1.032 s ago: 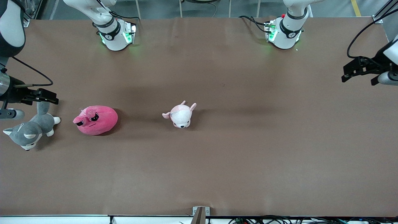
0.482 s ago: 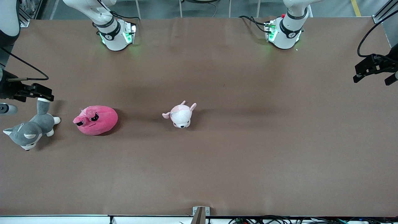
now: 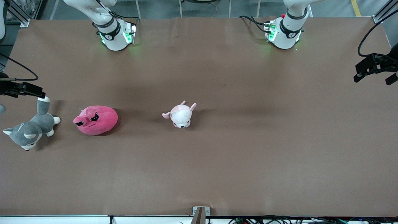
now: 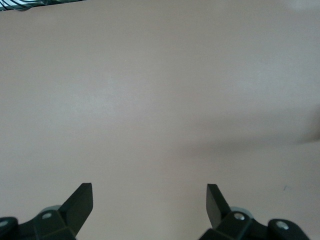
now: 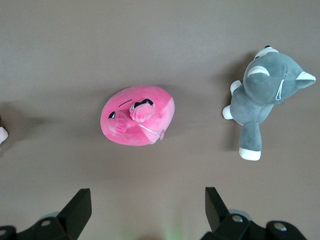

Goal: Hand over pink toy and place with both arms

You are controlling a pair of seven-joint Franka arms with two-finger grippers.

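Note:
The pink toy [image 3: 95, 120] is a round hot-pink plush with a grumpy face, lying on the brown table [image 3: 248, 140] toward the right arm's end. It also shows in the right wrist view [image 5: 137, 121], well below the camera. My right gripper [image 3: 29, 89] is open and empty, high over the table's edge by the grey dog's tail, apart from the pink toy. The right wrist view shows its fingers spread wide [image 5: 148, 207]. My left gripper [image 3: 371, 67] is open and empty over the left arm's end of the table; its own view [image 4: 150, 202] shows only bare table.
A grey-and-white dog plush [image 3: 29, 129] lies beside the pink toy, nearer the right arm's end, and shows in the right wrist view [image 5: 262, 95]. A smaller pale pink-and-white animal plush [image 3: 180, 115] lies near the table's middle. The two arm bases [image 3: 115, 34] [image 3: 284, 31] stand farthest from the front camera.
My right gripper has drawn back toward the table's edge, away from the grey dog and the pink toy. My left gripper moved outward toward its end of the table, then stopped. The plushes have not moved.

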